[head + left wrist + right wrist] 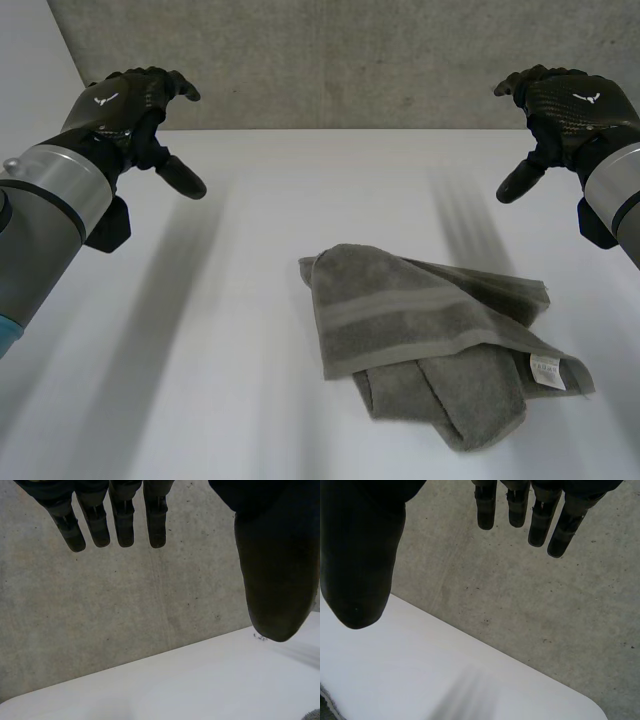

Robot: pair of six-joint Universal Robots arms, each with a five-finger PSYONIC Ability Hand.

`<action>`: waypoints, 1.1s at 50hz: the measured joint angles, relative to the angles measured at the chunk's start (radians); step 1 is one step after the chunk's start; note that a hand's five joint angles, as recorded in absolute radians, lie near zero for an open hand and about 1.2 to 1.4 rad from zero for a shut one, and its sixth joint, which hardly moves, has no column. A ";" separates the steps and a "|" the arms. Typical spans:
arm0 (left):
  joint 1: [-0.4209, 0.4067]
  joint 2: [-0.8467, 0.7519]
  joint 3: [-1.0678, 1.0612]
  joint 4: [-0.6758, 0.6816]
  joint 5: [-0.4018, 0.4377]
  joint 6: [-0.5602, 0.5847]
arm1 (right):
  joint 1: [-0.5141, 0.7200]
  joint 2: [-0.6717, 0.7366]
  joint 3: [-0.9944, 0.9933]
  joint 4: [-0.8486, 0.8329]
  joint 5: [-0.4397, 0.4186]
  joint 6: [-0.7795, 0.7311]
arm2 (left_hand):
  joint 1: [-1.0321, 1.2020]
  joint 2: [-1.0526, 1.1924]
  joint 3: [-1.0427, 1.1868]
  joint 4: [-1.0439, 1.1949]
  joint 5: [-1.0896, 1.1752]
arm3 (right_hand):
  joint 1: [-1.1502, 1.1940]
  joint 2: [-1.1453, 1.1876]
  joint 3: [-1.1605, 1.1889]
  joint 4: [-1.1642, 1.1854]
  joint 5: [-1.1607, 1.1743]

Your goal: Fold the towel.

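A grey towel (430,340) lies crumpled in loose folds on the white table (250,300), right of the middle, with a white label at its near right corner. My left hand (130,105) hovers high at the far left, well apart from the towel, open with straight fingers (122,525) and a spread thumb (275,580). My right hand (565,105) hovers high at the far right, also open, its fingers (540,520) straight and thumb (360,565) apart. Neither hand touches the towel.
A grey concrete floor shows beyond the table's far edge. Bare white tabletop spreads left of the towel and in front of it.
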 measured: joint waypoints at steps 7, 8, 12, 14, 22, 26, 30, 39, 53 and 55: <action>0.003 0.001 0.002 -0.004 0.001 0.000 | 0.001 0.000 0.001 0.002 0.000 0.001 | 0.000 0.000 0.000 0.000 0.000 | 0.000 0.000 0.000 0.000 0.000; 0.003 0.001 0.003 -0.005 0.001 0.000 | 0.002 0.000 0.002 0.002 0.000 0.001 | 0.000 0.000 0.000 0.000 0.000 | 0.000 0.000 0.000 0.000 0.000; 0.006 0.002 0.006 -0.006 0.001 0.000 | 0.004 0.000 0.003 0.003 0.000 0.001 | 0.000 -0.001 0.000 0.000 0.000 | 0.000 0.000 0.000 0.000 0.000; 0.007 0.002 0.006 -0.006 0.001 0.000 | 0.004 0.000 0.004 0.003 0.000 0.001 | 0.000 -0.002 0.000 0.000 0.000 | 0.000 0.000 0.000 0.000 0.000; 0.009 -0.001 0.003 -0.004 0.004 0.000 | 0.012 0.001 0.014 0.008 -0.017 -0.005 | 0.000 -0.003 0.000 0.000 0.000 | 0.000 0.000 0.000 0.000 0.000; 0.010 -0.009 -0.003 0.010 0.009 0.001 | 0.021 0.022 0.021 0.070 -0.075 -0.037 | 0.000 -0.003 0.000 0.000 -0.001 | 0.000 0.000 0.000 0.000 0.000; 0.012 -0.033 -0.008 0.047 0.011 0.002 | 0.056 0.088 0.033 0.194 -0.173 -0.116 | 0.000 -0.004 0.000 0.000 -0.003 | 0.000 0.000 0.000 0.000 0.000; 0.014 -0.157 -0.016 0.120 0.014 0.004 | 0.213 0.274 0.098 0.163 -0.204 -0.266 | 0.000 -0.004 0.000 0.000 -0.004 | -0.002 0.000 0.000 0.000 0.001; 0.009 -0.231 -0.018 0.126 0.015 0.006 | 0.267 0.350 0.155 -0.067 -0.147 -0.269 | 0.000 -0.005 0.000 0.000 -0.004 | 0.942 0.928 0.000 0.000 0.967; 0.005 -0.231 -0.020 0.126 0.015 0.006 | 0.257 0.334 0.158 -0.078 -0.147 -0.260 | 0.000 -0.005 0.000 0.000 -0.005 | 1.052 1.028 0.000 0.000 1.082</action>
